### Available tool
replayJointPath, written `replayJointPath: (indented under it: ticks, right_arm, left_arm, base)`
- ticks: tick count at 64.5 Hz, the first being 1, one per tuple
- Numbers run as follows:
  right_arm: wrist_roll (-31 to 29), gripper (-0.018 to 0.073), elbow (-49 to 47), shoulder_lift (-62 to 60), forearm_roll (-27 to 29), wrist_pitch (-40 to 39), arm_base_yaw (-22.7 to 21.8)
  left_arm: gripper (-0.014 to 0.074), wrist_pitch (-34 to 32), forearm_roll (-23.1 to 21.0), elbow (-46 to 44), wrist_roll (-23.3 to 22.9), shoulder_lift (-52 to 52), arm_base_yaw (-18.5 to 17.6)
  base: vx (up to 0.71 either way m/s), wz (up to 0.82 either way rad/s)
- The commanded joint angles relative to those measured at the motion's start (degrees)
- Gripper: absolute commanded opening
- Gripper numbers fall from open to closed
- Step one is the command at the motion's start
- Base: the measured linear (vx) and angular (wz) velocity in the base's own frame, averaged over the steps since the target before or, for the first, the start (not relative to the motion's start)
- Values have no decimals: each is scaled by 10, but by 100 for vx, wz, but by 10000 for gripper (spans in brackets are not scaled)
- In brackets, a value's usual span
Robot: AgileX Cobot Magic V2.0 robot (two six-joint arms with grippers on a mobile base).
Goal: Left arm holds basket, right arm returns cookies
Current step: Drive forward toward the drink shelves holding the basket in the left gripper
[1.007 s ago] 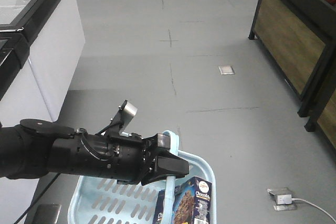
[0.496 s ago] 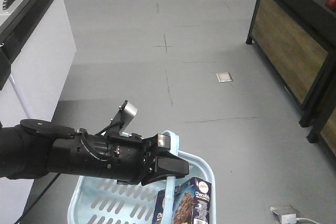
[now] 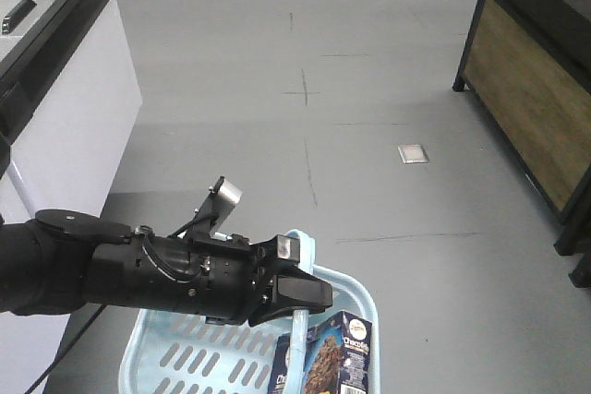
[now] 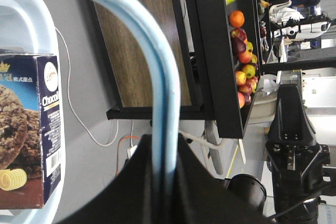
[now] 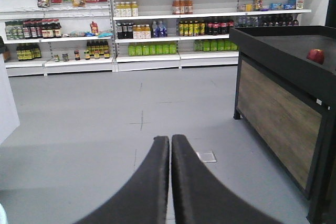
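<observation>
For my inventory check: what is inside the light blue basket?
One cookies box is visible inside the basket. The left arm covers part of its interior, so more could hide there.

Front view: mounted high, faces forward and down over the left arm [image 3: 138, 269]. The basket [image 3: 365, 300] is cut by the bottom edge and open floor runs far ahead.

Left wrist view: turned sideways, very near, looks along the left gripper [image 4: 160, 142] at the handle [image 4: 160, 61]. The stand [image 4: 210, 51] and right arm [image 4: 291, 150] lie beyond.

Right wrist view: level, looks past the right gripper [image 5: 170, 141] down the aisle to the shelves [image 5: 157, 24].

Shared: front and left wrist both show the handle and box [image 4: 26, 129]. Front and right wrist both show the floor plate [image 5: 206, 156] and stand.
</observation>
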Motion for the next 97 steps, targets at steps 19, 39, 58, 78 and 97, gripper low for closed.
replayJointPath:
  ticks: [19, 39, 58, 78, 97]
  right_arm:
    - [-6, -8, 2, -4, 0, -46, -3]
    - [-6, -8, 2, -4, 0, -46, -3]
    - [-6, -8, 2, -4, 0, -46, -3]
    - [-6, -8, 2, -4, 0, -46, -3]
    - [-6, -8, 2, -4, 0, -46, -3]
  left_arm:
    - [-7, 37, -57, -18, -2, -29, -3]
    - [-7, 37, -57, -18, -2, -29, -3]
    - [-7, 37, -57, -18, -2, -29, -3]
    - [-8, 37, -57, -18, -2, -29, -3]
    - [-8, 37, -57, -18, -2, -29, -3]
  base:
    - [26, 12]
    - [27, 4]
    - [29, -1]
    - [31, 0]
    - [34, 0]
